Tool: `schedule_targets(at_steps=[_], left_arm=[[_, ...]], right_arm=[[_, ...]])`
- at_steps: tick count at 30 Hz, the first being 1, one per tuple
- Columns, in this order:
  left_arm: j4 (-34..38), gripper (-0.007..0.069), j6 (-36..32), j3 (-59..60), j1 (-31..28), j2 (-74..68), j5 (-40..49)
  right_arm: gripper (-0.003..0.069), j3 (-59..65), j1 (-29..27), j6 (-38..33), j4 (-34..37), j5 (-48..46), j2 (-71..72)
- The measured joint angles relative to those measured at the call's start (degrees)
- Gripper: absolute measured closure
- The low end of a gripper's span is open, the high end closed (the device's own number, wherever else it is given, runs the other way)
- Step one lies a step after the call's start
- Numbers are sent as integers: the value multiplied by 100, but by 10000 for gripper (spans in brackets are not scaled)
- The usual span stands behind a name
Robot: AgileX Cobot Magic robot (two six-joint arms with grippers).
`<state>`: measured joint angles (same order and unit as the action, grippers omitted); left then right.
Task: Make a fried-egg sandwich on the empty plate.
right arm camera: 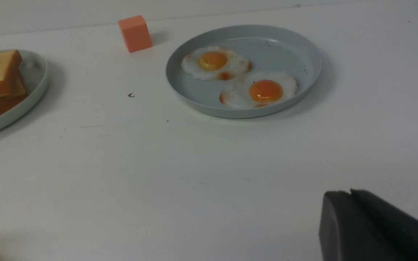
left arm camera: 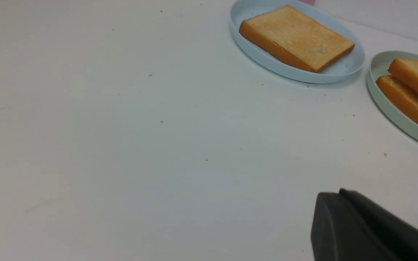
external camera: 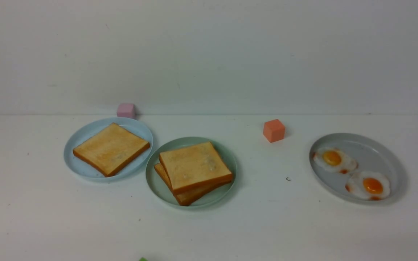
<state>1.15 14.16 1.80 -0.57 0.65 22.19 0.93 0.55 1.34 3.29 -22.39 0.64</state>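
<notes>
The fried-egg sandwich (external camera: 193, 172) is seen assembled on the mint-green plate (external camera: 158, 185), near the middle of the bench (external camera: 252, 224) and just beside the blue plate (external camera: 72, 159). Both grippers are held pressed together and empty, well apart from it: the left gripper (left arm camera: 339, 194) and the right gripper (right arm camera: 350, 194), near the bench's front edge.

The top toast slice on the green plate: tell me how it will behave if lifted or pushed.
The top toast slice looks thick and square-edged, so it is probably stiff and would lift flat. It sits skewed on the lower slice, with something pale between them in the left wrist view, so a sideways push would likely slide it off. The green plate has a low rim, so it may not stop it.
</notes>
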Motion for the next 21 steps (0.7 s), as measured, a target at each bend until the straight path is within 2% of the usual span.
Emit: schedule_targets(at_steps=[21], left_arm=[[3,610,0,0,0,0,2]], right_arm=[[608,0,0,0,0,0,0]])
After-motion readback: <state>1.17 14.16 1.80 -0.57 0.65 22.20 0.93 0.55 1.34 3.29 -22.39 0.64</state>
